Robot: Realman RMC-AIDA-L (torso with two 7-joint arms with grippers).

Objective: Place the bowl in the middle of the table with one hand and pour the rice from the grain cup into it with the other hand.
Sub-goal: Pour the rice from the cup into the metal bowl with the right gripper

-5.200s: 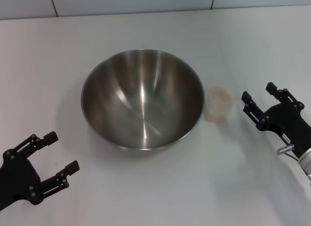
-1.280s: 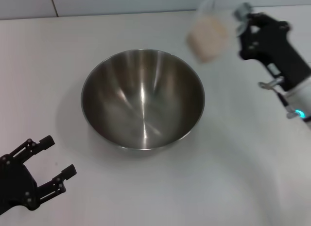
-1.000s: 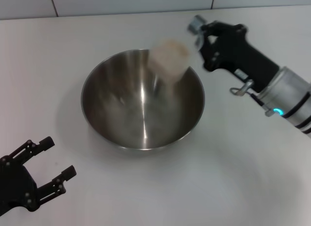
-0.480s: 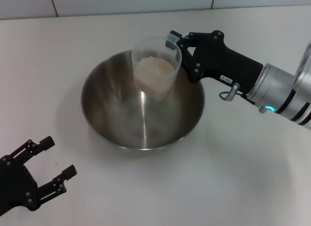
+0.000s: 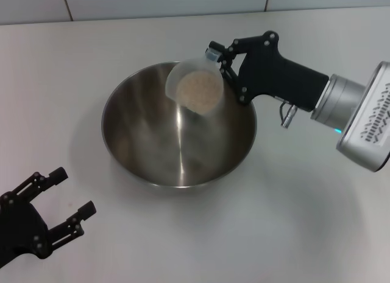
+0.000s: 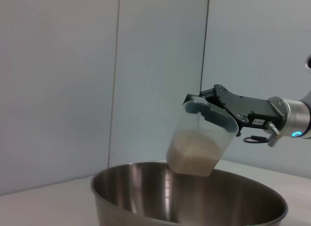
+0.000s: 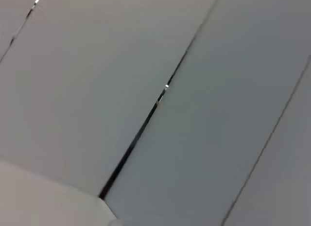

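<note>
The steel bowl (image 5: 177,128) (image 6: 189,197) sits in the middle of the white table (image 5: 292,234). My right gripper (image 5: 224,58) is shut on the grain cup (image 5: 195,87) (image 6: 199,141) and holds it tilted above the bowl's far right rim. The rice (image 5: 198,88) (image 6: 192,150) is still heaped inside the tilted cup, and no grains show in the bowl. My left gripper (image 5: 61,198) rests open near the table's front left corner, apart from the bowl. The right wrist view shows only wall panels.
A grey panelled wall (image 5: 158,3) runs behind the table's far edge. Bare white tabletop lies on every side of the bowl.
My right gripper lifted the cup from beside the bowl, carried it over the bowl's rim and has now tipped it further toward the bowl. The left gripper barely moved.
</note>
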